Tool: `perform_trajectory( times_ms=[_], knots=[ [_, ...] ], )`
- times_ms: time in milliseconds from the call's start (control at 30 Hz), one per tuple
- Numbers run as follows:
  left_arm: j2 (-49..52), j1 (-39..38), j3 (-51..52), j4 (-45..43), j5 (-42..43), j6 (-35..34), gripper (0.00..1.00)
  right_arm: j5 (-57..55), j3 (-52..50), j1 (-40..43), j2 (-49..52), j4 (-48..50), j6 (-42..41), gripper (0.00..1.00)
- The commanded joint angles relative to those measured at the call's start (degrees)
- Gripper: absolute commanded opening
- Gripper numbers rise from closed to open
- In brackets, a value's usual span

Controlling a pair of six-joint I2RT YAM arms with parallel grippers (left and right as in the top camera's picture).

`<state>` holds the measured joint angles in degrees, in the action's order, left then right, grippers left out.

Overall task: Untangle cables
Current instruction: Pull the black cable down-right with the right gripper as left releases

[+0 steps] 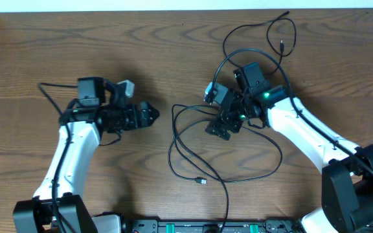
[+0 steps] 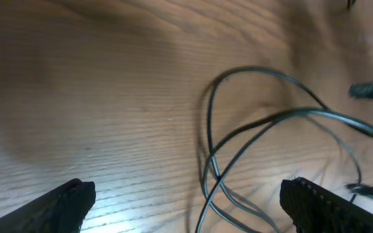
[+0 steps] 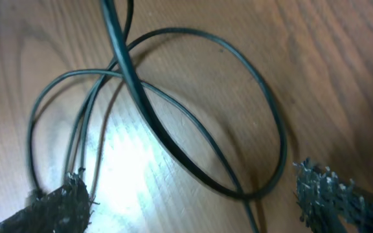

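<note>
Several thin black cables (image 1: 225,194) lie in loose, overlapping loops on the wooden table (image 1: 37,45), mostly mid-table and under the right arm. The right gripper (image 1: 223,127) sits low over the tangle with its fingers spread wide (in its wrist view the cables (image 3: 138,90) cross between them, none pinched). The left gripper (image 1: 149,115) is just left of the loops, also spread open and holding nothing, with the cables (image 2: 209,129) lying right in front of it.
</note>
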<state>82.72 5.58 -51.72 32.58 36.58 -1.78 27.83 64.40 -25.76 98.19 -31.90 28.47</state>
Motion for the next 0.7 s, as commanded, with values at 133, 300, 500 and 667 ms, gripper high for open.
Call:
perform_trajectory(
  times_ms=[133, 300, 500, 667],
  knots=[
    [-0.85, 4.28, 0.13, 0.5, 2.25, -1.55, 0.98, -1.42, -6.64, -2.71, 0.52, 12.2, 0.02, 0.99],
    [-0.85, 4.37, 0.13, 0.55, 2.25, -1.55, 0.98, -11.17, -7.13, -6.25, 3.15, 17.03, -0.17, 0.99],
    [-0.85, 4.37, 0.13, 0.55, 2.19, -1.53, 0.98, -11.78, -7.1, -10.99, 6.38, 16.13, -0.15, 0.96],
    [-0.85, 4.37, 0.13, 0.57, -0.22, -1.51, 0.98, -11.56, -7.1, -12.5, 6.38, 15.21, -2.05, 0.75]
  ],
)
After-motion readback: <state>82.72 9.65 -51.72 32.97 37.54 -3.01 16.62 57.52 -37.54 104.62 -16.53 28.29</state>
